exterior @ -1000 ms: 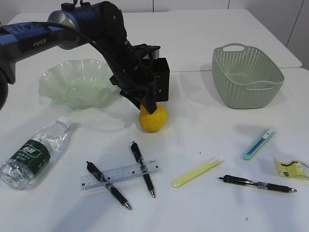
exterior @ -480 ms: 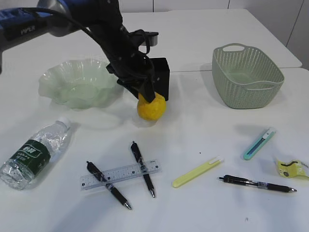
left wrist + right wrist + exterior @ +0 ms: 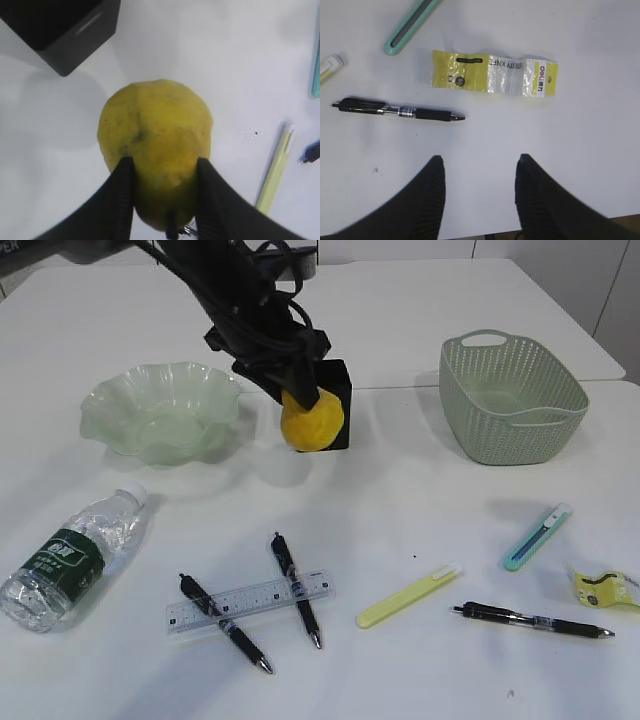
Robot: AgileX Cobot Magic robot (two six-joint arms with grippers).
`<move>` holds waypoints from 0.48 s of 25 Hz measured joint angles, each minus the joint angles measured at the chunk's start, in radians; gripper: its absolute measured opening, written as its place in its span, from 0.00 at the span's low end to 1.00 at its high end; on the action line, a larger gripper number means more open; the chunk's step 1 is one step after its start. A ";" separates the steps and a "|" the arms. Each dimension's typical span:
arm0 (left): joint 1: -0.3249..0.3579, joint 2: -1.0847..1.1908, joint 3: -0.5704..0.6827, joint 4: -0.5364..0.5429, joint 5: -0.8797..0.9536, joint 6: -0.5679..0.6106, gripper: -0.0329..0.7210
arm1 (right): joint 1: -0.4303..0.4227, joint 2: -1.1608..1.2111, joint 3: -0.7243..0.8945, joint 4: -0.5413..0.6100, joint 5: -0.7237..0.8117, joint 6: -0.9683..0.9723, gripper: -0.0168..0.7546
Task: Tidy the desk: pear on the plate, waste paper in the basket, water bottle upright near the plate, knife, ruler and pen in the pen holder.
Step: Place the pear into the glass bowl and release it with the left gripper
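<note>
Room: white tables, pale wall.
A second table (image 3: 420,310) abuts mine at the far edge; a grey panelled wall (image 3: 600,280) stands beyond, under even light.

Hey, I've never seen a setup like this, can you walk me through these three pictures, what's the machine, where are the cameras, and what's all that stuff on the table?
This is a robot with two arms, each ending in a two-fingered gripper.

The wide picture comes from a camera in front of the white desk, looking down at a slant. The other two come from cameras on the arms' wrists.

In the wide view, the left gripper holds a yellow pear in the air, in front of the black pen holder and beside the green glass plate. The left wrist view shows its fingers clamping the pear.

The right gripper hangs open and empty over a yellow wrapper and a black pen.

Also lying there: a basket, a water bottle on its side, a ruler across two pens, and two utility knives, teal and yellow.
</note>
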 joint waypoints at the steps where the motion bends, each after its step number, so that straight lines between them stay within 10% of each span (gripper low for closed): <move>1: 0.000 -0.010 0.000 0.003 0.000 -0.002 0.34 | 0.000 0.000 0.000 0.000 0.000 0.000 0.50; 12: 0.000 -0.086 0.000 0.200 0.008 -0.116 0.34 | 0.000 0.000 0.000 0.000 0.019 0.000 0.50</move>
